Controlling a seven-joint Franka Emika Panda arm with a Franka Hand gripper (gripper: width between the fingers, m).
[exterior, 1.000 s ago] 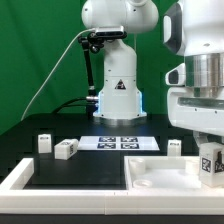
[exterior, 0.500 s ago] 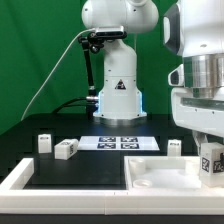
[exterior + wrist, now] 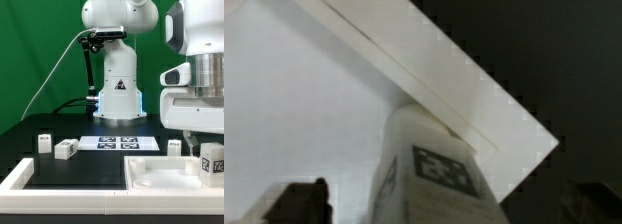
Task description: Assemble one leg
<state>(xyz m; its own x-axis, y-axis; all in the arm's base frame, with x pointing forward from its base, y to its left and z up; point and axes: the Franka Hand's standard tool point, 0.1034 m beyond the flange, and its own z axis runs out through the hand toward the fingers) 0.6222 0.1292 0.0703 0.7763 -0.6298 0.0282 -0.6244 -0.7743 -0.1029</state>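
On the white panel (image 3: 150,172), near its corner, the leg (image 3: 210,160) stands upright.
The tool (image 3: 441,204) straddles it with fingers (image 3: 304,200) spread, gaps on both sides; dark table (image 3: 60,168) lies open beyond the panel's edge, with other legs (image 3: 66,149) flanking the marker board (image 3: 120,142), well apart from the tool.

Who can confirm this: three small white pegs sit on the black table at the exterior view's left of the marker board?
No. The exterior view shows two pegs, not three, on the black table at its left of the marker board.
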